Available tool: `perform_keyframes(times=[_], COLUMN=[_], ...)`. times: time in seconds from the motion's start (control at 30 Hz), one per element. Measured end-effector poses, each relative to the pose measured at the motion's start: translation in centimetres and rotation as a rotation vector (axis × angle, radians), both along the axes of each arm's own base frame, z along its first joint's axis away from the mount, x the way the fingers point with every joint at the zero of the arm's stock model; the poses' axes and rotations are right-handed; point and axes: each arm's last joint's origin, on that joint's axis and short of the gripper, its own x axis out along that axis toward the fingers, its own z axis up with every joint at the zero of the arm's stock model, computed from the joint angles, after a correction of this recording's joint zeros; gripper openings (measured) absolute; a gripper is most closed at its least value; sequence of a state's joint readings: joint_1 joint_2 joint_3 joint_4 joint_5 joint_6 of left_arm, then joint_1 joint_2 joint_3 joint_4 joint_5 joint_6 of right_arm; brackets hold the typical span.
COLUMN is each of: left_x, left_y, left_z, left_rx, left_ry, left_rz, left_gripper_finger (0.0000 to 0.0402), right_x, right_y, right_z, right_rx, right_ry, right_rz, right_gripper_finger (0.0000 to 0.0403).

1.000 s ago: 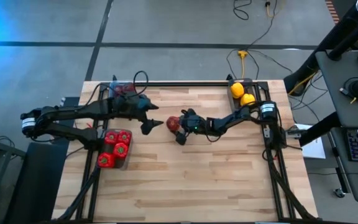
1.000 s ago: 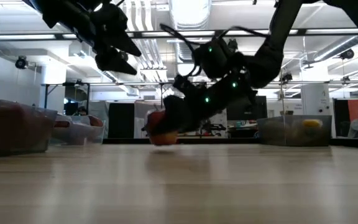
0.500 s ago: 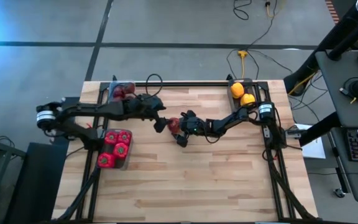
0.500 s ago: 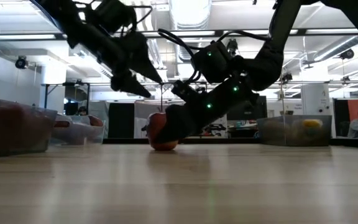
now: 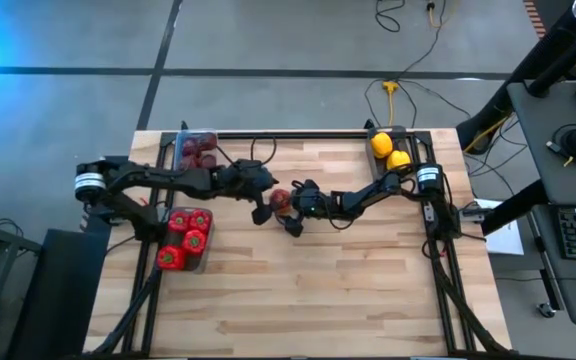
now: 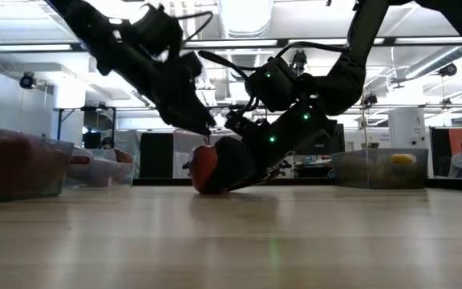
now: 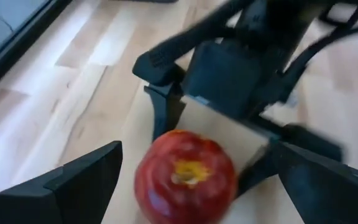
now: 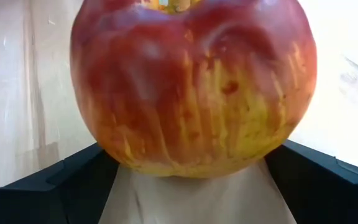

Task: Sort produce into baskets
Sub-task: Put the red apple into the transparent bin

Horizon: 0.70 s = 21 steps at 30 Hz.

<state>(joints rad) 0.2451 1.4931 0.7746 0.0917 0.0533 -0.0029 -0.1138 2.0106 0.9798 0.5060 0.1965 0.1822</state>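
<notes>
An orange-red apple [image 5: 280, 199] sits near the table's middle, stem hollow up; it also shows in the low view [image 6: 205, 168]. My right gripper [image 5: 288, 206] reaches in from the right and is shut on it [image 8: 191, 87]. My left gripper [image 5: 266, 203] comes from the left, slanting down, and is open. Its two fingers [image 7: 86, 180] stand on either side of the apple [image 7: 185, 177] with gaps showing. Red peppers fill a bin [image 5: 204, 262] at the left edge. Maroon pieces lie in the far-left bin [image 5: 181, 140], and yellow ones [image 5: 390, 150] are at the far right. My right gripper pinches the apple's lower sides [image 8: 123, 155] between its two fingers. It comes slanting down from the table's right side. The apple stands upright, and in the low view its underside [image 6: 207, 189] rests on the table or just above it.
In the low view the bins stand at the left [image 6: 14, 164] and right [image 6: 379, 168] of the table. Black frame rails [image 5: 438, 270] run along the table's sides. Bare wood [image 5: 308, 290] lies toward the near edge.
My left gripper has moved toward the table's right and down to the apple, staying open, so that its fingers now flank it. My right gripper has lowered the apple from slightly above the table down to its surface.
</notes>
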Motion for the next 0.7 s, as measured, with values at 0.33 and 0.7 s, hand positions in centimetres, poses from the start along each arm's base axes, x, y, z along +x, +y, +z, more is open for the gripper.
perform_keyframes(times=[0.33, 0.7], left_x=[1.5, 2.2], left_y=[0.9, 1.0], left_z=[-4.9, -5.7], left_rx=[0.087, 0.018], left_ry=[0.124, 0.073], left_rz=[-0.135, -0.098], left_gripper_finger=[0.0396, 0.0347], right_x=[0.6, 0.3], right_y=[0.0, 1.0], right_z=[0.5, 4.9], right_rx=[0.035, 0.039], right_ry=[0.005, 0.121], right_rz=[-0.013, 0.028], right_gripper_finger=[0.0382, 0.0383])
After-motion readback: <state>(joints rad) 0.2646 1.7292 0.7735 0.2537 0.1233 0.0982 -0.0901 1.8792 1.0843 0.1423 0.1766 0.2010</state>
